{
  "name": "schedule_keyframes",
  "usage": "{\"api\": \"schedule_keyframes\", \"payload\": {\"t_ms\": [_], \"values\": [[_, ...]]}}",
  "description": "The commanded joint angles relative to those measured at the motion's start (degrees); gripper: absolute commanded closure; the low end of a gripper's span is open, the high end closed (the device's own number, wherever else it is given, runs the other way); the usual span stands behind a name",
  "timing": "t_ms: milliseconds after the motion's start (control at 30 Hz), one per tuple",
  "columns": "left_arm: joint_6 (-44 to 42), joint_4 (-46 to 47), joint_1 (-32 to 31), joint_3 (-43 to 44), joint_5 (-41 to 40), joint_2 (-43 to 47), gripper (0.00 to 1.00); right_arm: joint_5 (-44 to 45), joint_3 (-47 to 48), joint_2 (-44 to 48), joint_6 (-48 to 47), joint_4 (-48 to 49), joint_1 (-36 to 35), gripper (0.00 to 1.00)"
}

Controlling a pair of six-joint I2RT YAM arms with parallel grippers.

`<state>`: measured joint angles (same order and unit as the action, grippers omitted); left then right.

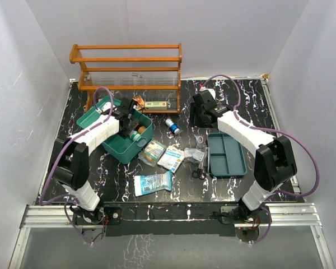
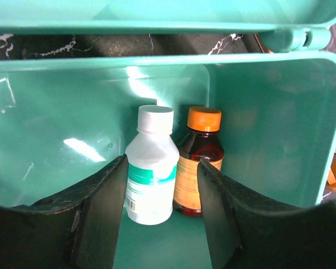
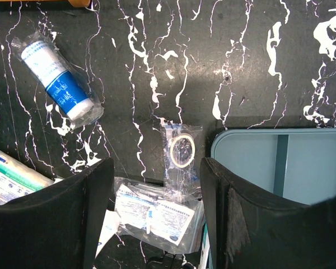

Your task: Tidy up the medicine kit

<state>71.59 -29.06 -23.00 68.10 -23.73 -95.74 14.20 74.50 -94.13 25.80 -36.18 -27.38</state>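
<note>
Left arm inside the kit, jaws straddling a bottle

The teal-green rectangular plastic medicine kit (image 1: 119, 150) sits left of centre, lid open. Its darker compartmented insert tray (image 1: 227, 154) lies well apart on the right. Inside the kit, the left gripper (image 2: 162, 162) stands with fingers apart around a white plastic bottle with a white cap (image 2: 152, 174); whether either pad touches it I cannot tell. An amber bottle with an orange cap (image 2: 199, 151) stands against it, so a skewed squeeze or lift could tip both. The right gripper (image 3: 157, 162) hovers, spread and empty, over clear-wrapped packets (image 3: 182, 150). Labels are unreadable, and the fingers hide the kit's floor.
</note>
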Motion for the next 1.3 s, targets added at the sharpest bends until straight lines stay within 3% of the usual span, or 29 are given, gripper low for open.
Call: {"api": "schedule_keyframes", "payload": {"t_ms": [0, 233, 433, 667, 800, 1033, 1267], "values": [[-1.2, -1.2, 0.1, 1.5, -4.4, 0.6, 0.52, 0.2, 2.9, -0.2, 0.7, 1.6, -0.1, 0.4], [-1.0, 2.7, 0.8, -0.7, 0.3, -1.0, 0.58, 0.7, 3.1, -0.4, 0.6, 1.6, -0.1, 0.4], [1.3, 1.9, 0.8, -1.3, 4.5, -2.2, 0.47, 0.9, 3.0, -0.5, 0.3, 1.6, -0.1, 0.4], [3.2, 3.8, 0.8, -2.8, 7.9, -2.3, 0.6, 0.7, 2.4, -0.2, 0.2, 1.6, -0.1, 0.4], [4.1, 4.2, 0.9, -3.7, 9.7, -2.4, 0.6, 0.7, 1.9, 0.2, 0.0, 1.8, -0.1, 0.4], [1.2, 2.3, 1.1, -1.2, 9.0, -0.7, 0.48, 0.4, 1.2, 1.2, 0.3, 2.7, -0.1, 0.39], [-8.7, -0.9, 1.4, 3.6, 9.1, 2.8, 0.39, -2.4, -0.3, 2.6, 2.6, 3.1, -0.2, 0.38]]}}
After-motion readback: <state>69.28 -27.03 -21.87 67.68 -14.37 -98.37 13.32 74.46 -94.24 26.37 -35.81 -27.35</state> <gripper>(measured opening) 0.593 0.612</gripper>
